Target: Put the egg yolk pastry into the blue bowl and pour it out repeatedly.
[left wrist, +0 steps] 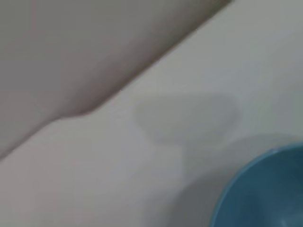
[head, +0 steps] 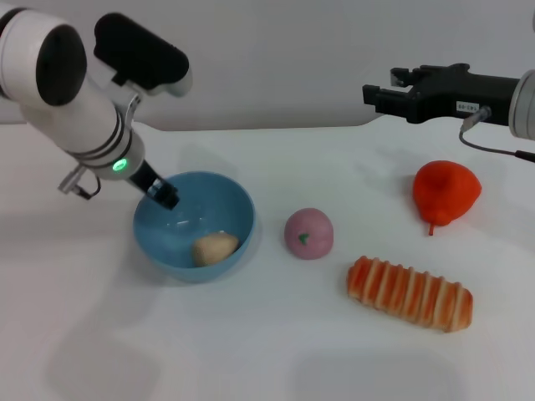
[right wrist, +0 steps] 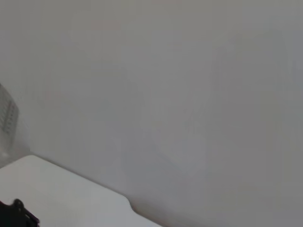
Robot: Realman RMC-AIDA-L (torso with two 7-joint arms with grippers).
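striped bread [head: 410, 293]: nearest, lying flat on the white worktop [head: 267, 351], right side.
egg yolk pastry [head: 215, 248]: sits inside the blue bowl [head: 230, 200], against its near wall.
pink ball [head: 308, 233]: just right of bowl, apart from it.
left pincer [head: 164, 194]: tip at bowl's far-left rim, part open, not gripping the rim.
orange fruit [head: 445, 192]: farther right.
right pincer [head: 393, 92]: raised at the back right, well clear; part open.
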